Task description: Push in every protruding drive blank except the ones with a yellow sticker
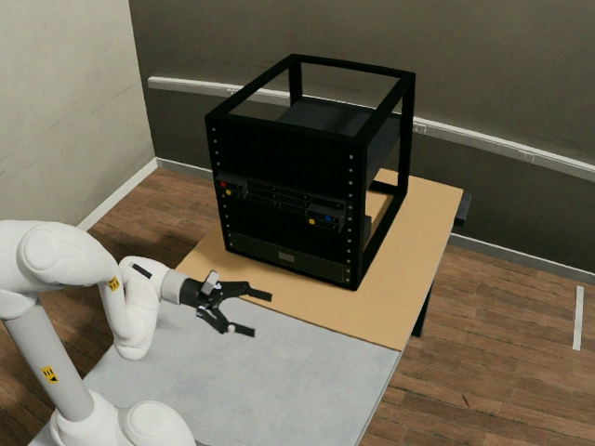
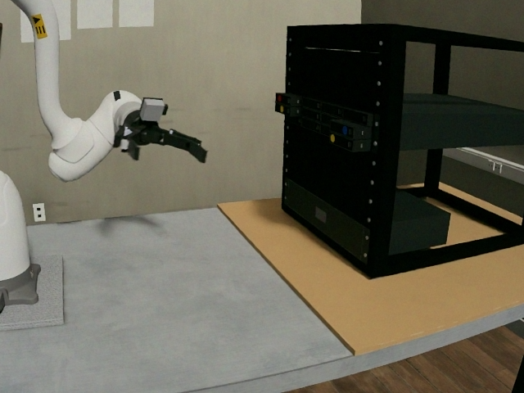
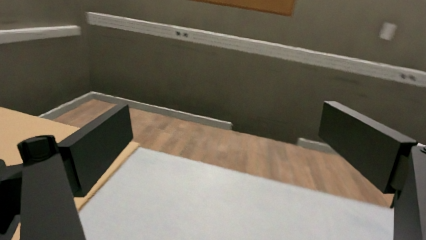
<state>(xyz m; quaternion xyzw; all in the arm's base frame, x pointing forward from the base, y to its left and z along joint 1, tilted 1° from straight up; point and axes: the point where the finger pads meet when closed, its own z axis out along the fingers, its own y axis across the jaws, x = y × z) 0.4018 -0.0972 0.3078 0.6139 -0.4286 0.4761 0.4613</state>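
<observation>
The black open-frame rack [image 1: 307, 167] stands on the tan board [image 1: 384, 268]; it also shows in the exterior view [image 2: 381, 143]. In its drive row, blanks stick out at both ends. At the left end one has a red sticker [image 1: 222, 183] and the one below has a yellow sticker [image 1: 228, 192]. At the right end one has a blue sticker [image 1: 328, 218] and one a yellow sticker [image 1: 311, 221]. My gripper [image 1: 252, 312] [image 2: 198, 152] is open and empty. It hangs above the grey table, well in front of the rack and pointing across the table. The wrist view shows only the open fingers, not the rack.
A dark panel [image 1: 288, 257] fills the rack's bottom slot. A dark shelf [image 2: 457, 118] and a dark box [image 2: 417, 222] sit inside the rack. The arm's base [image 2: 12, 254] stands at the table's left end. The table's edge runs along the right [image 1: 413, 307].
</observation>
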